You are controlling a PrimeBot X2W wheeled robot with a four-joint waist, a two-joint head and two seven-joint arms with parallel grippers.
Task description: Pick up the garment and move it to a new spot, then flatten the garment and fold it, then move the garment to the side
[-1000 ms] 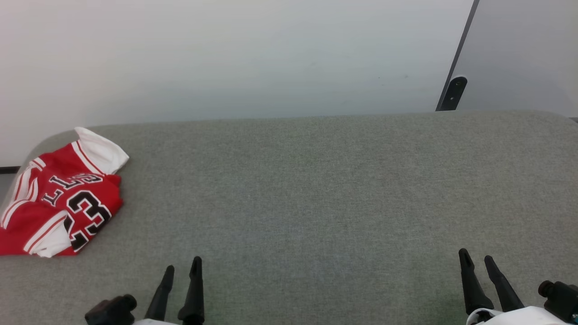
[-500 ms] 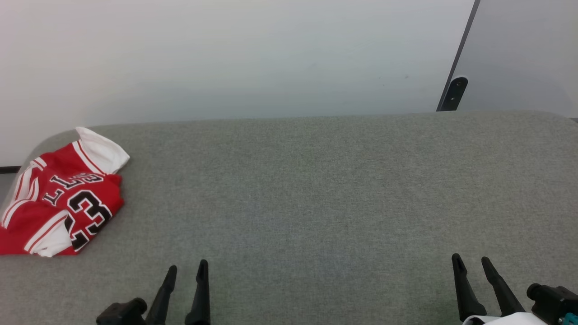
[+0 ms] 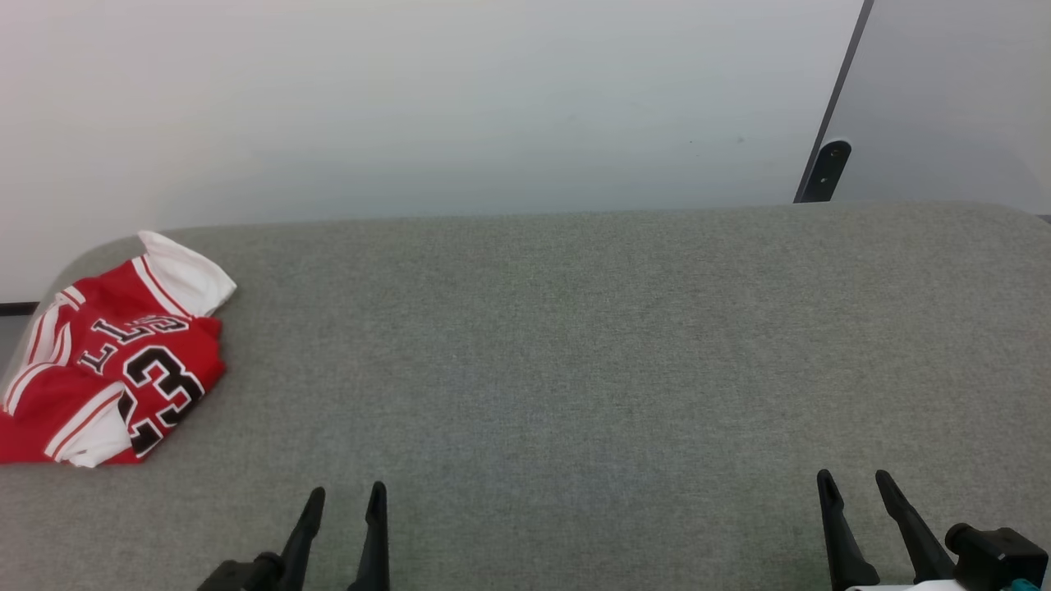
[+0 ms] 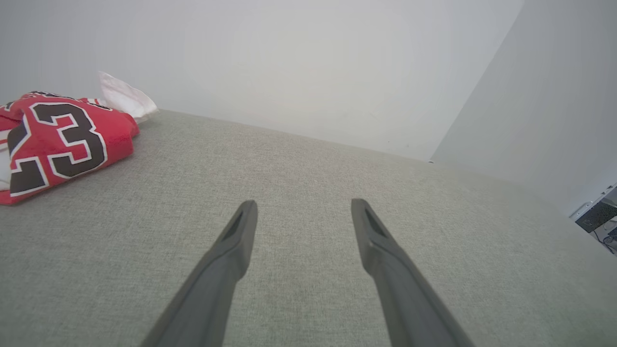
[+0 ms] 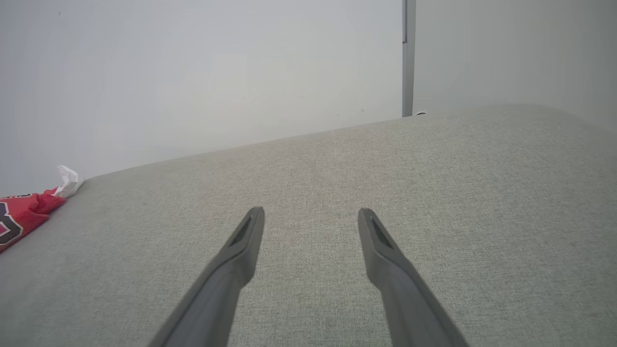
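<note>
The garment (image 3: 115, 361), a red jersey with white sleeve ends and a black "23", lies folded at the far left edge of the grey table (image 3: 575, 345). It also appears at the upper left of the left wrist view, garment (image 4: 58, 140), and at the left edge of the right wrist view, garment (image 5: 24, 217). My left gripper (image 3: 346, 495) stands open at the bottom left, well to the right of the jersey and apart from it. My right gripper (image 3: 854, 478) stands open at the bottom right. Nothing sits between either pair of fingers.
A pale wall (image 3: 410, 107) rises behind the table's far edge. A dark bracket (image 3: 821, 171) and a slanted dark seam stand at the back right. The table's rounded left corner lies right behind the jersey.
Both grippers have drawn back toward the bottom edge of the head view, the left one also drifting slightly right. The jersey has not moved.
</note>
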